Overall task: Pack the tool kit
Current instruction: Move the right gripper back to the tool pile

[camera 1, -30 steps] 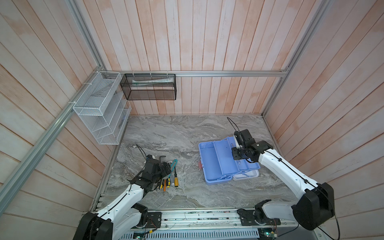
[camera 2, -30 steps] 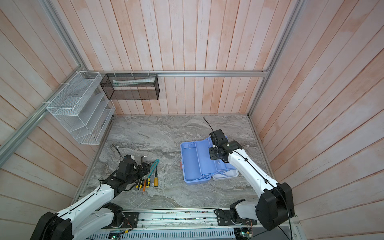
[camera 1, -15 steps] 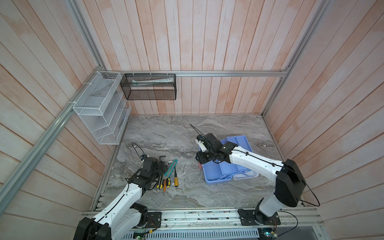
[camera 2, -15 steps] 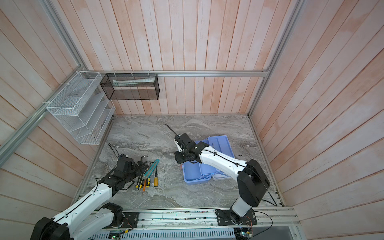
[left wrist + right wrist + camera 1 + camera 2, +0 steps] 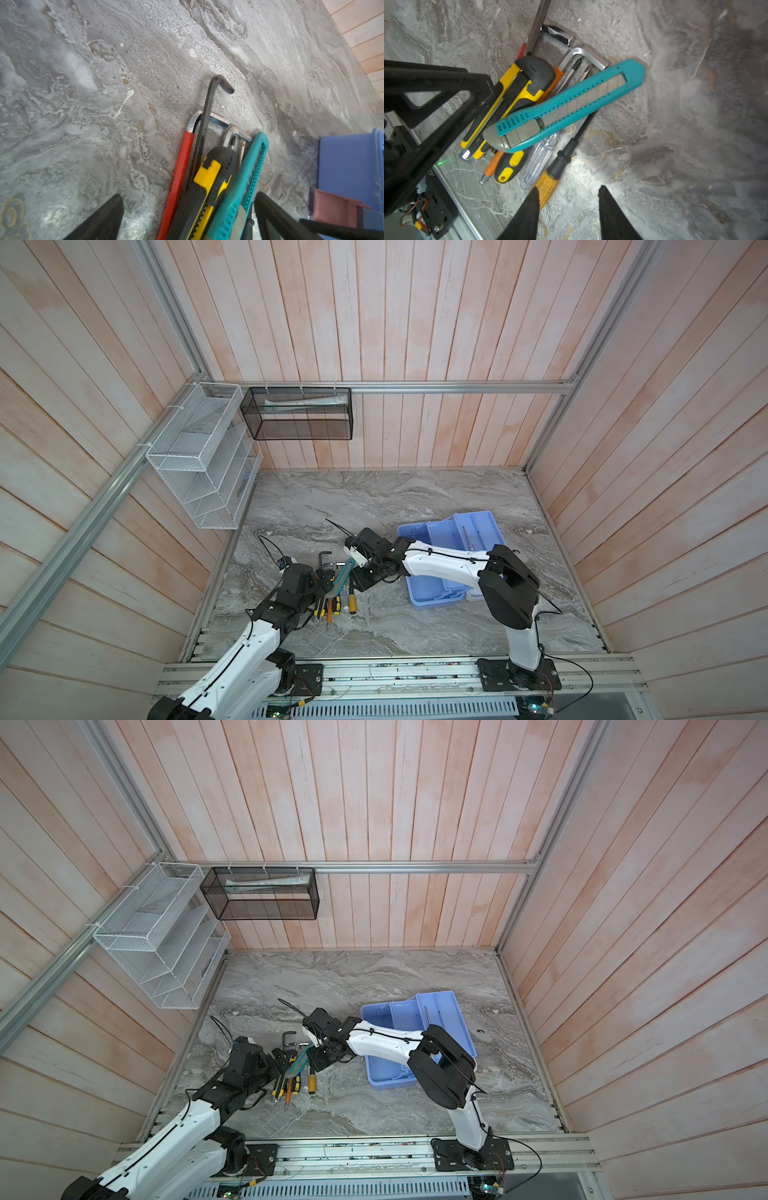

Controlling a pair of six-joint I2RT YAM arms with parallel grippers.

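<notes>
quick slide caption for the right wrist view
Right gripper, jaws apart, above loose hand tools topped by a teal utility knife.

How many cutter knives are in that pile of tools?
2. The teal cutter lies on top, crossing the yellow-and-black cutter under it. Others might be hidden beneath.

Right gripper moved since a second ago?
Yes. In a top view the right gripper has swung left, from over the blue toolbox to the tool pile beside it.
</notes>
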